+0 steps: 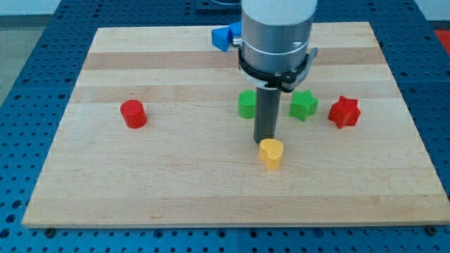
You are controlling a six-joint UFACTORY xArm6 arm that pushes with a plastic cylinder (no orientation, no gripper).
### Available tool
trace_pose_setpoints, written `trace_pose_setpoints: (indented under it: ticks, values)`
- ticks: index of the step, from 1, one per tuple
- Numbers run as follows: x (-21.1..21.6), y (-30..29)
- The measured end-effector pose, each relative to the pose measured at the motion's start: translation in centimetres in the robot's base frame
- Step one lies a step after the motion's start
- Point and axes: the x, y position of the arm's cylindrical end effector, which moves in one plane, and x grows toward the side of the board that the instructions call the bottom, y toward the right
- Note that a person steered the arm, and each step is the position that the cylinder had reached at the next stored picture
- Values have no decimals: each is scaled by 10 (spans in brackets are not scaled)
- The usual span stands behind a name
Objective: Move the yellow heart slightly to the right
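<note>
tip (264, 143) at yellow heart (271, 153) upper-left edge (touching, it seems) | tool: bare rod, holds nothing

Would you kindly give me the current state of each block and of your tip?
yellow heart: flat, tip just above it
my tip: at heart's top edge
red cylinder: upright, alone at left
green cylinder: upright, beside rod
green star: flat
red star: flat
blue block: partly hidden

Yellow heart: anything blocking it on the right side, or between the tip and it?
Nothing visible. My tip sits right at the yellow heart, on its upper-left edge. The board to the heart's right is bare; the red star lies higher up.
</note>
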Motion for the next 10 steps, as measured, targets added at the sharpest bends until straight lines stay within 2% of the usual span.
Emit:
trace_pose_setpoints:
  ticks: [2, 4, 6, 10]
  values:
    - [3, -21]
    - [29, -24]
    - [31, 41]
    - [21, 56]
